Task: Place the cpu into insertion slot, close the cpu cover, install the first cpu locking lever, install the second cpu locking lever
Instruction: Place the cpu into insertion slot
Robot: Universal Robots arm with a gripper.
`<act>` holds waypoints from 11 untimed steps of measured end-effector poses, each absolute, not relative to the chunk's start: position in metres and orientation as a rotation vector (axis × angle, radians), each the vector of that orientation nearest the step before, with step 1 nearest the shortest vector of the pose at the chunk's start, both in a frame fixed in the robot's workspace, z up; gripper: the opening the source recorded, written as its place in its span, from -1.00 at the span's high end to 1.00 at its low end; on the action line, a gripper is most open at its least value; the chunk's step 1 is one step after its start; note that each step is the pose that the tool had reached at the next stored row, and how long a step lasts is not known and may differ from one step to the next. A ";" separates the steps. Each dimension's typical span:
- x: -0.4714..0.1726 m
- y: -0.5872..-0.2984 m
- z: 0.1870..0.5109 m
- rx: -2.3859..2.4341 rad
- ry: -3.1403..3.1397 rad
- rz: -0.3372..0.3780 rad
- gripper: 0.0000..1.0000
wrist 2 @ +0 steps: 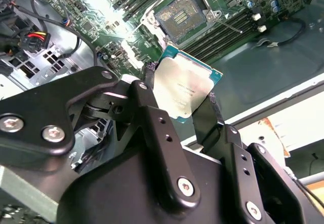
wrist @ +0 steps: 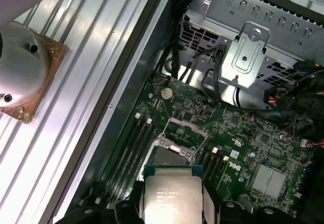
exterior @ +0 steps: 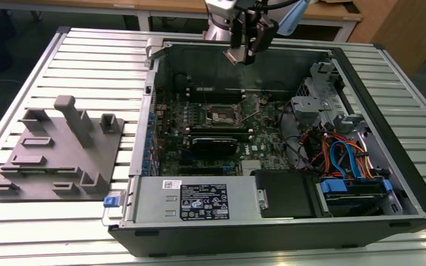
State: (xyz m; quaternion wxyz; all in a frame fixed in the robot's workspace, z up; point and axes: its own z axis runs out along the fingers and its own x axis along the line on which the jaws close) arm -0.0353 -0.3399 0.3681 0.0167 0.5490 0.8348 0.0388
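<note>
The jaws are closed on two opposite edges of the cpu (wrist 2: 185, 89), suspended well above the uncovered insertion slot (wrist 2: 179, 13) in the computer case (exterior: 272, 235); judged light, rigid, smooth-topped and fragile underneath, it tolerates edge contact only.

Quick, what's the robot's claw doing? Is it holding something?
Gripper: closed on the cpu, holding it up in the air, not yet in the insertion slot.
</note>
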 end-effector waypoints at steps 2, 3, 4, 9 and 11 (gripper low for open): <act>-0.035 -0.340 0.368 1.730 2.579 0.120 -0.08; -0.035 -0.340 0.368 1.744 2.568 0.120 -0.08; -0.035 -0.340 0.368 1.763 2.555 0.119 -0.08; -0.035 -0.340 0.367 1.860 2.482 0.117 -0.08; -0.035 -0.340 0.367 1.893 2.455 0.116 -0.08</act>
